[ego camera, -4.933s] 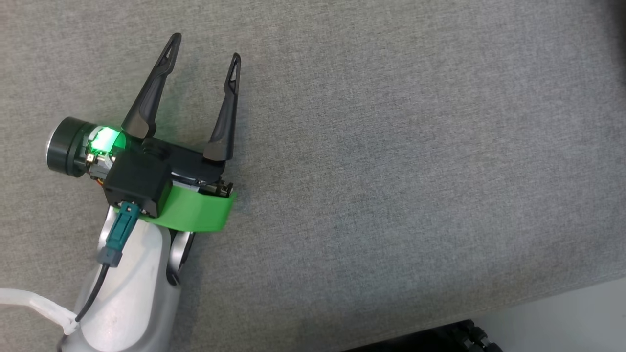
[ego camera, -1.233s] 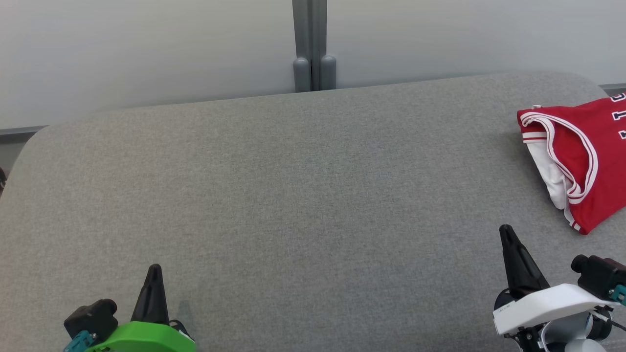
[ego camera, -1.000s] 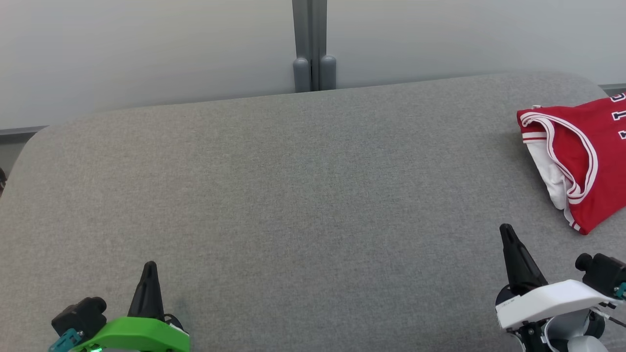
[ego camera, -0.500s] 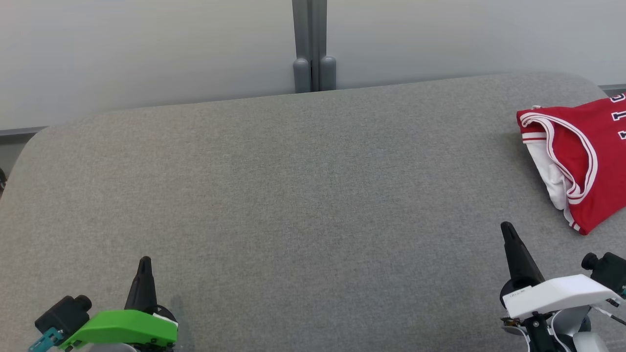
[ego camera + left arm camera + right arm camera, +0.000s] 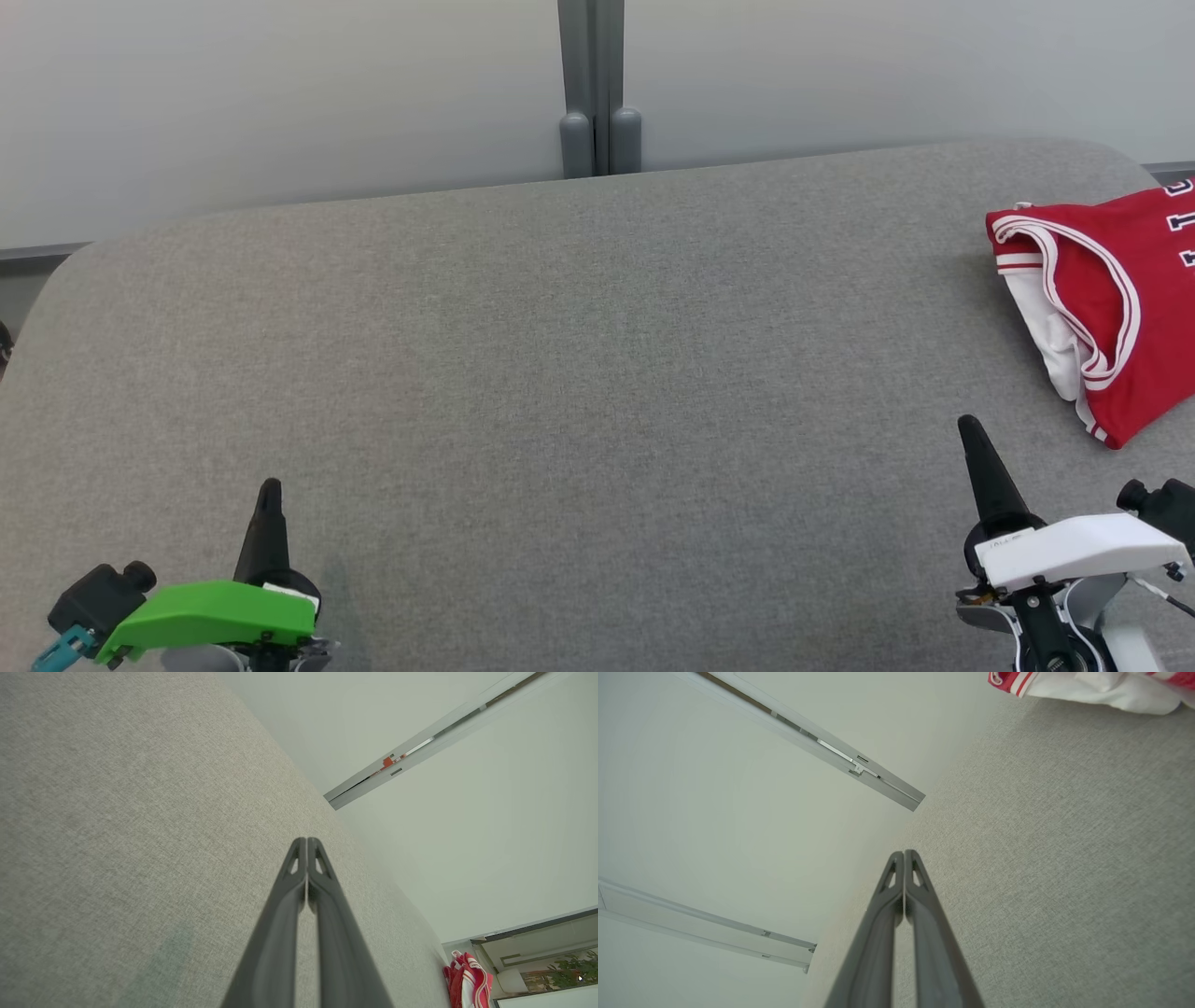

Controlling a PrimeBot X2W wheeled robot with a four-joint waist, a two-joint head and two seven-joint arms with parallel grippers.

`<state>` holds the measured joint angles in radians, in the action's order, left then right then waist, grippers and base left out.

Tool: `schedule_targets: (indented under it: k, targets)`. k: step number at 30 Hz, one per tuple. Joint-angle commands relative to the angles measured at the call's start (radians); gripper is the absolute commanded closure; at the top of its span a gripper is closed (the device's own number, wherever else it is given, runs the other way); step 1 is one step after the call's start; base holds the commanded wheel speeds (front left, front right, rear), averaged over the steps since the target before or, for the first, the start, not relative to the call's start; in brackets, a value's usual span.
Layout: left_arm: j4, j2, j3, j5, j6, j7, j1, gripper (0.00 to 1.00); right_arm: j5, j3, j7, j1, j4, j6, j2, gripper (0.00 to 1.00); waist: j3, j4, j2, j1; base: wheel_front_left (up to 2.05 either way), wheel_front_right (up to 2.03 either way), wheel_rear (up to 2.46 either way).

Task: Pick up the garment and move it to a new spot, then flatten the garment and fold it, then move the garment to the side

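Since about a second ago the left gripper [image 5: 269, 487] has slid a bit toward the upper-left corner of the head view. The right gripper [image 5: 971, 425] has nudged outward to the right, and the garment [image 5: 1116, 308] hasn't budged. Both grippers are clenched on nothing: each wrist view shows the two dark fingers pressed together tip to tip over the grey cushion [image 5: 579, 355]. The garment is red with white trim and has some white lining showing. It lies on the cushion's far right side, ahead of and to the right of the right gripper, near but not touching, and it runs off the picture's right edge. It's well apart from the left gripper, clear across the cushion. Behind the cushion there's a pale wall [image 5: 280, 93] with a grey post [image 5: 597, 84] in the middle.
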<state>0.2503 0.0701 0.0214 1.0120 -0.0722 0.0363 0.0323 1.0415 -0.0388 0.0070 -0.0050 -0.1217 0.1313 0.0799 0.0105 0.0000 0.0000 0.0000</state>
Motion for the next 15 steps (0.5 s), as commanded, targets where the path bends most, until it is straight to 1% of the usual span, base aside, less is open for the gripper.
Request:
schedule_targets:
  k: [1,15]
  targets:
    - [-0.011,-0.001,0.008,0.031,-0.008,-0.005,0.028,1.00,0.029,-0.004,0.004,-0.021,0.003,0.000,0.006,1.00,0.000,0.000,0.0000,0.0000,0.00,0.00,0.00]
    - [-0.010,-0.005,0.031,0.177,-0.022,-0.044,0.044,1.00,0.176,-0.014,0.025,-0.045,-0.029,0.000,0.003,1.00,-0.002,0.000,0.0000,0.0000,0.00,0.00,0.00]
